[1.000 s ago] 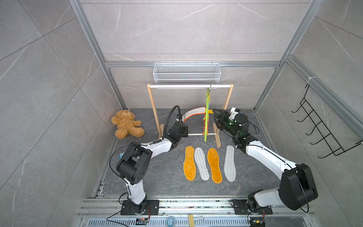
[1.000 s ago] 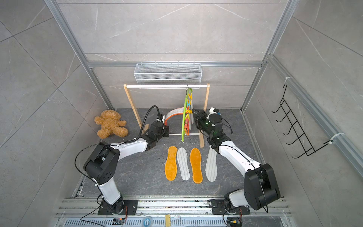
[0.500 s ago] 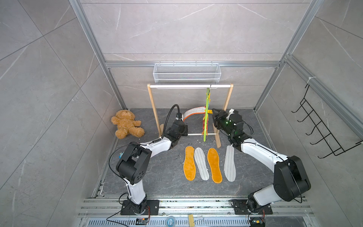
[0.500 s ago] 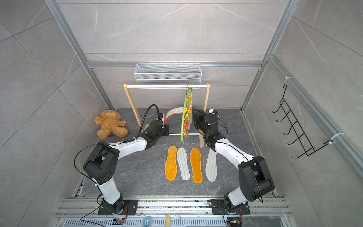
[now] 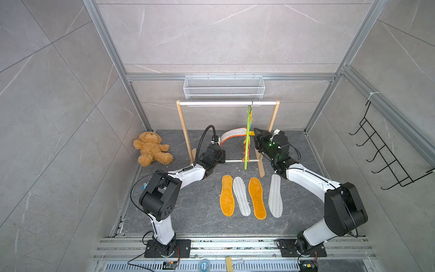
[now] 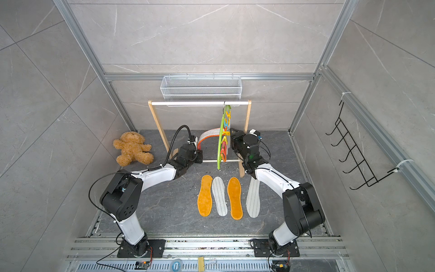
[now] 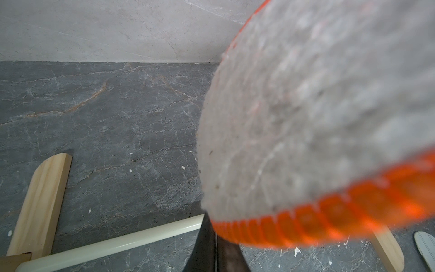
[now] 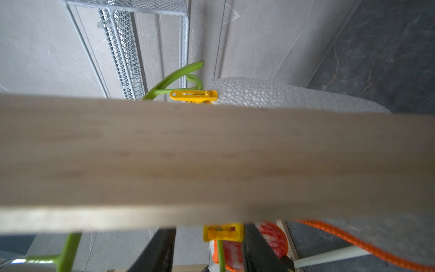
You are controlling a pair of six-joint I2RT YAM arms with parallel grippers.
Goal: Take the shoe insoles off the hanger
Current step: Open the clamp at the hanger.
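Left gripper (image 7: 215,237) is clenched on the left end of a grey, orange-rimmed insole (image 5: 231,134), which bows right to the hanger (image 5: 246,162). The hanger hangs from the right part of the rail (image 5: 211,103). Right gripper (image 8: 210,245) is released, its jaws either side of a yellow clip (image 8: 223,232) on the hanger. Four insoles (image 5: 227,199) lie flat on the floor, nearer.

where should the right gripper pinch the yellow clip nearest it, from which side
Pinch the yellow clip across its free tail, from the right arm's side of the hanger: the tail sits between the right gripper's fingers, the biting end seemingly on the grey insole.
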